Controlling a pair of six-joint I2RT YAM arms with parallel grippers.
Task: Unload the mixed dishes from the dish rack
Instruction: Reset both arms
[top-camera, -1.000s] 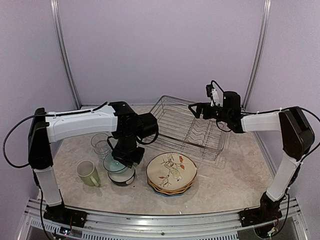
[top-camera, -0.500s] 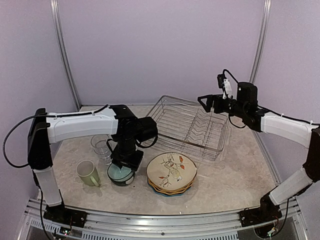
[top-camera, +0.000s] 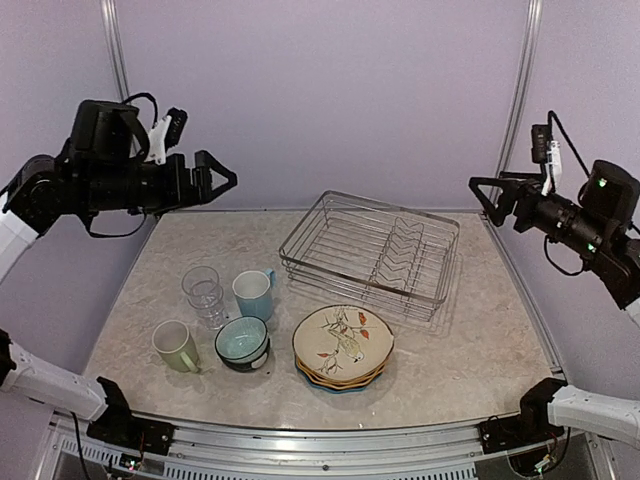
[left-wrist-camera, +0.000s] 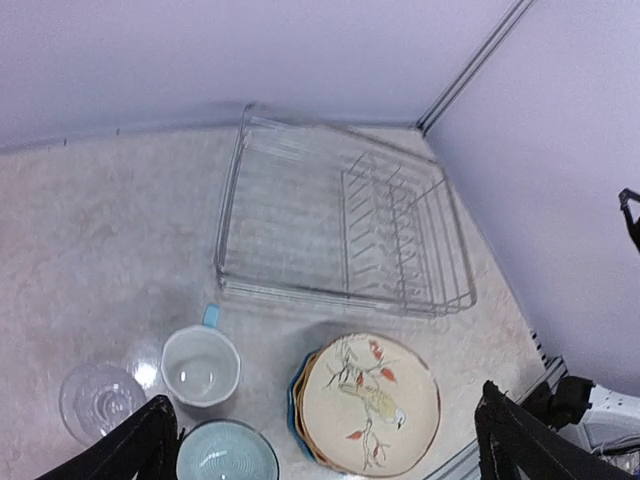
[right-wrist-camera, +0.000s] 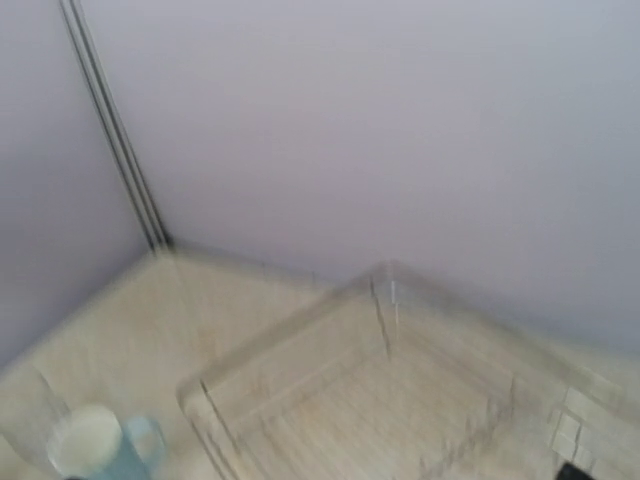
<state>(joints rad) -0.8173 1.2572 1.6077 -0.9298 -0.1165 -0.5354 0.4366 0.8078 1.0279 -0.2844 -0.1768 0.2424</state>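
Across the centre of the overhead view, the dish rack (top-camera: 370, 250) sits with a strip of table (top-camera: 480, 360) showing along its right edge. Just below its near edge lies the plate stack (top-camera: 343, 347). Lower left cluster the two stacked bowls, blue mug (top-camera: 253, 294), green mug (top-camera: 176, 346) and glass (top-camera: 203, 292). The left gripper (top-camera: 212, 172) and right gripper (top-camera: 492, 198) hang high at the frame's sides, both released, grasping nothing.

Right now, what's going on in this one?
Nothing is being handled. Both arms are raised above the table, and the left tool and right tool are open and empty. The dish rack looks empty. On the table in front of it sit a stack of plates with a bird-print one on top, two stacked bowls, a green mug, a blue mug and a clear glass.
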